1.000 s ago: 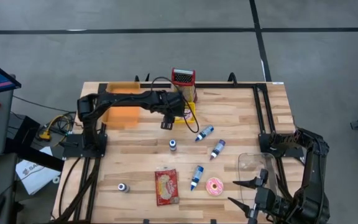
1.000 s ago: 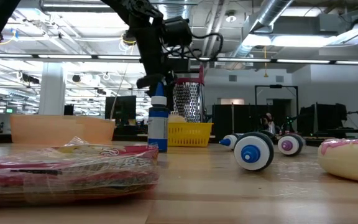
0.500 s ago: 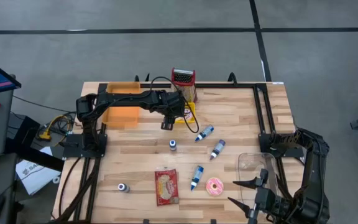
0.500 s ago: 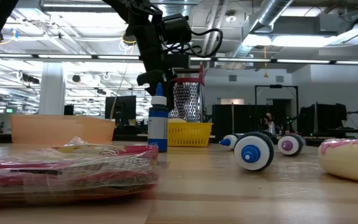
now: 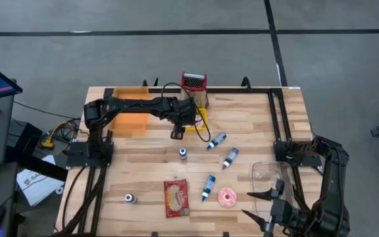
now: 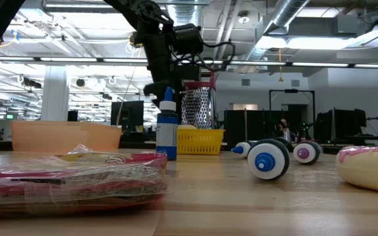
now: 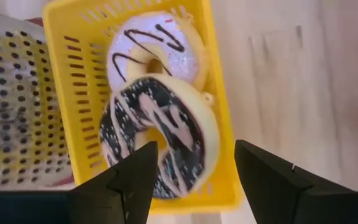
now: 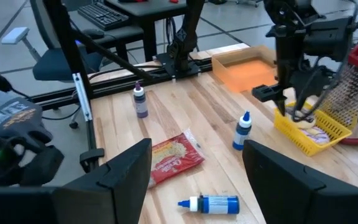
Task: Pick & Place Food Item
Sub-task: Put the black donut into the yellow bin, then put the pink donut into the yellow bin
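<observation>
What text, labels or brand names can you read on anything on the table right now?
None can be read.
Snack packet: has print, too blurred to read.
Blue-capped bottles: labels too small to read.
Donuts in the yellow basket: icing only, no lettering.

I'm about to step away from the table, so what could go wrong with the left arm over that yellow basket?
Two risks. The left claw hangs open over the yellow basket, where the chocolate donut overlaps the white-iced donut; a grab might drag both. The metal grater stands right beside the basket and could be knocked. The right claw waits open at the table's near right corner.
</observation>
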### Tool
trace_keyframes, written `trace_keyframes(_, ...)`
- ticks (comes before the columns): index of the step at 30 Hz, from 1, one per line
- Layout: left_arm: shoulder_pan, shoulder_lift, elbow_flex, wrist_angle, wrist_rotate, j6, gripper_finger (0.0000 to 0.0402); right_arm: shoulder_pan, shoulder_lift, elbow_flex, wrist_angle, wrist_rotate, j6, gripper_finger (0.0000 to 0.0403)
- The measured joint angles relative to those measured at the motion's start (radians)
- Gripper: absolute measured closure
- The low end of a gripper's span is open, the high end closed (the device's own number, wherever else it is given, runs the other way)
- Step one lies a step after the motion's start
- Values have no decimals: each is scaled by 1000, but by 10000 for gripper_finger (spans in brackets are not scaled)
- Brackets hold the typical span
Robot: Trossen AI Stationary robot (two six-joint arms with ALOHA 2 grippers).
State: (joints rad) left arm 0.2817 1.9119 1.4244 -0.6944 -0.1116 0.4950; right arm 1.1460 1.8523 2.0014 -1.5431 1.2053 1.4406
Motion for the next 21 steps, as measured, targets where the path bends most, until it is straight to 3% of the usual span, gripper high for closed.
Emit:
trace_keyframes(6,10,26,-4,30,-58,40,192,13,1,0,6,0,0,159)
trace_keyframes(21,14,16,-5,58,-80,46,192,18,1,-12,8,9,3,159)
